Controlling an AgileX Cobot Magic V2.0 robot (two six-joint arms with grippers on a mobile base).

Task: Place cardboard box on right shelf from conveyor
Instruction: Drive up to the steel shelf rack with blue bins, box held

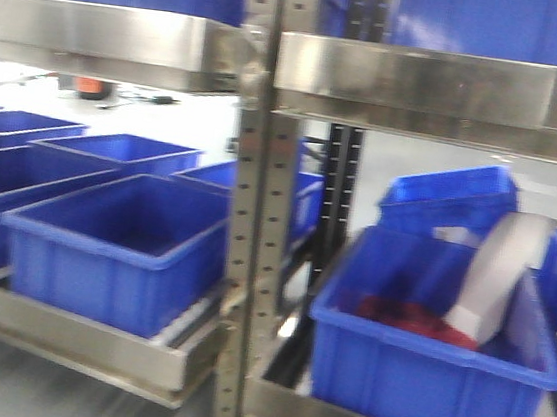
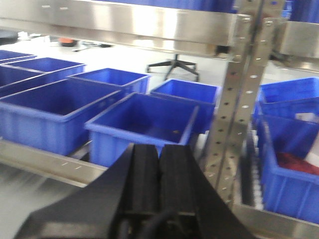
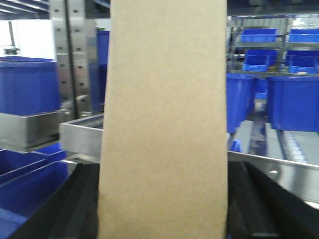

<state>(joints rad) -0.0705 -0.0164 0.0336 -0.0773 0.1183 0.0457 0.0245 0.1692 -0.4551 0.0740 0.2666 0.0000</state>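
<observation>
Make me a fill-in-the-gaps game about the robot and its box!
The cardboard box is held by the right gripper, not the ____ one.
The left gripper is shut and holds ____.
The bins on the right shelf are coloured ____.
Missing words: left, nothing, blue.

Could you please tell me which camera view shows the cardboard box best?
The right wrist view: the cardboard box fills the middle of the frame, standing upright, clamped from both sides by the right gripper. The front and left wrist views show none of it.
</observation>
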